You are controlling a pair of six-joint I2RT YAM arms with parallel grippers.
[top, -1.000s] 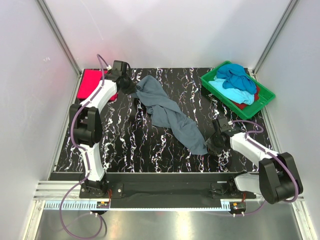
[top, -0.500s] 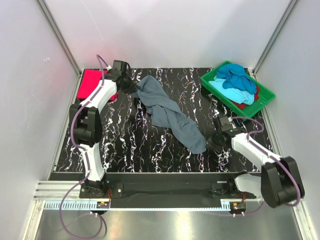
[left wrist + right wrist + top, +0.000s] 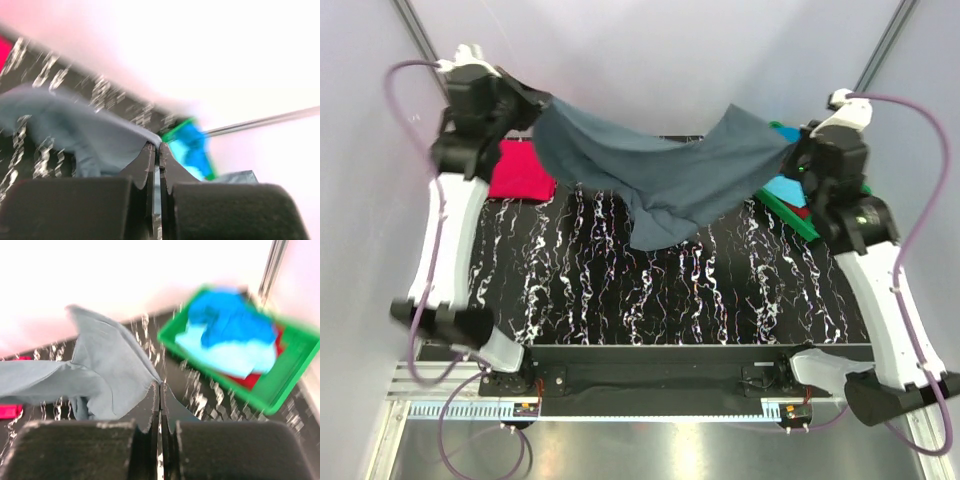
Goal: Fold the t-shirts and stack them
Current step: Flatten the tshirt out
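The slate grey-blue t-shirt [image 3: 660, 175] hangs stretched in the air between my two grippers, sagging over the middle of the table. My left gripper [image 3: 538, 112] is shut on its left end, raised high at the back left; the cloth shows at its fingertips in the left wrist view [image 3: 157, 147]. My right gripper [image 3: 792, 152] is shut on the right end, raised at the back right, as the right wrist view [image 3: 160, 385] shows. A folded bright red-pink t-shirt [image 3: 520, 170] lies at the back left. Dark blue, turquoise and red t-shirts [image 3: 230, 335] lie in the green tray [image 3: 280, 385].
The green tray [image 3: 800, 215] stands at the back right, partly hidden behind my right arm. White walls close in the black marbled table [image 3: 650, 290] on three sides.
Both arms have risen from the table and lifted the grey-blue shirt, which lay crumpled across the middle, spreading it in the air between them.
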